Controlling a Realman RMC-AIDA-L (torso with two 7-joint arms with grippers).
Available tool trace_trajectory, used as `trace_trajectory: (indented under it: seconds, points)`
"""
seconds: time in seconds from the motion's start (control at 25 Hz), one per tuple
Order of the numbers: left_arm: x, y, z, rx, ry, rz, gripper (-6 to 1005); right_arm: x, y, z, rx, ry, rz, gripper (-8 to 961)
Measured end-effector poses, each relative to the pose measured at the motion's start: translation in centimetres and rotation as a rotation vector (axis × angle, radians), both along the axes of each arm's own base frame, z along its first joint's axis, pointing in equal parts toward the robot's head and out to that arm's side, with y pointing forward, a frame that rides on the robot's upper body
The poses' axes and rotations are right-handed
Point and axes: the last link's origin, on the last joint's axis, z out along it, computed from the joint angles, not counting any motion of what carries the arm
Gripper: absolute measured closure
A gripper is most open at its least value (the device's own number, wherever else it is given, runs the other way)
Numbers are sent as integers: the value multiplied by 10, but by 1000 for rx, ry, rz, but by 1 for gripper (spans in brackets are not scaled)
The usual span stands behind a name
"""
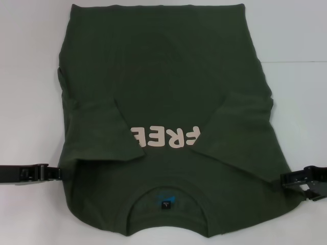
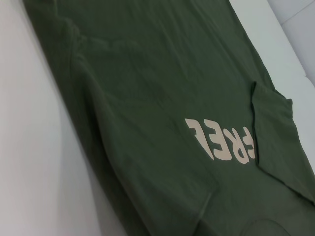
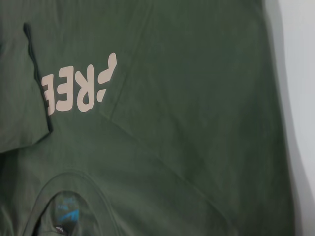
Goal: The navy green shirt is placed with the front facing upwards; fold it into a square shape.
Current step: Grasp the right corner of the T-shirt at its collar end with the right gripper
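The navy green shirt (image 1: 168, 102) lies face up across the middle of the white table (image 1: 25, 76), collar (image 1: 166, 191) at the near edge and hem toward the far edge. Both sleeves are folded in over the chest: the left sleeve (image 1: 110, 130) and the right sleeve (image 1: 237, 125) each cover part of the pale lettering (image 1: 163, 137), so only "FRE" reads between them.

My left gripper (image 1: 53, 173) sits at the shirt's left side near the shoulder, low at the near left of the table, touching the fabric edge. My right gripper (image 1: 286, 181) mirrors it at the right side. I cannot tell from here whether either has closed on cloth or is only resting beside it.

I judge the lengthwise fold comes next, and that is where I worry. If only one gripper has a real bite, lifting will drag the shirt askew and the fold will come out crooked. If the pinch catches just the top layer, the body will peel apart, not travel as one. The tucked sleeves are loose, so a quick lift could flip them back out. The near corners also sit close to the table's near edge, where slack could slide off.
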Motion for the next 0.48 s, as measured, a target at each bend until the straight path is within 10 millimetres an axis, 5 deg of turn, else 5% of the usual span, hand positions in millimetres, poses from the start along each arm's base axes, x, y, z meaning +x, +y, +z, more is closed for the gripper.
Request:
trace_trajectory:
  seconds: [0.32,0.48]
  points:
    - [0,1,0,1,0,-2,927,1,-1,-3,1,3,-7,66]
    - [1,1,0,1,-1,-2,926,2,0,-3,10,-3,-15,232]
